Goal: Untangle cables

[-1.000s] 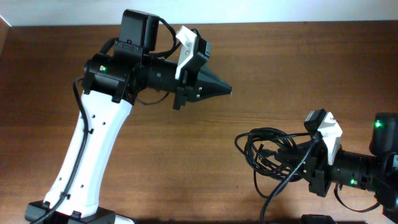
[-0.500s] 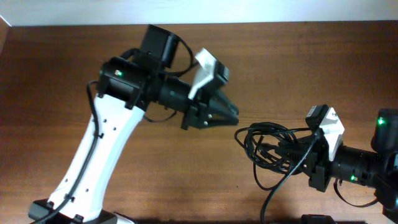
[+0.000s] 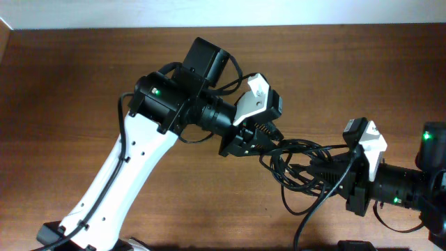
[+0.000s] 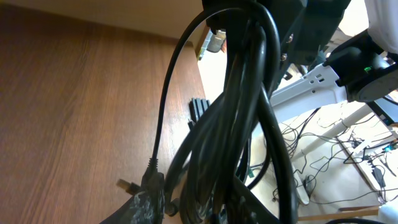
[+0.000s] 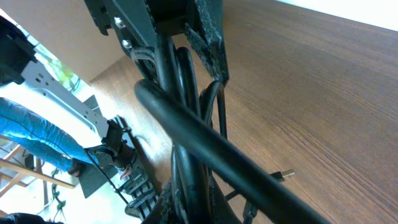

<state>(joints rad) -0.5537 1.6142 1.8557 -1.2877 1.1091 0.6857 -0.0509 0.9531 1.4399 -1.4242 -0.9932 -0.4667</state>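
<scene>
Place: a robot lab, a room where people try out robots.
Robots: two white and black robot arms (image 3: 408,187) work at one brown wooden table (image 3: 348,77). Little green lights (image 3: 155,91) glow on them.
Wall: a plain white wall (image 3: 209,12) runs along the far edge of the table.
Floor: past the side edge of the table, lots of loose wires (image 4: 323,162) lie all over a pale floor.
Plugs: a white power strip (image 4: 314,78) sits out past that edge too.
Person: legs in blue jeans (image 5: 37,134) stand on the floor beyond the table's edge.
</scene>
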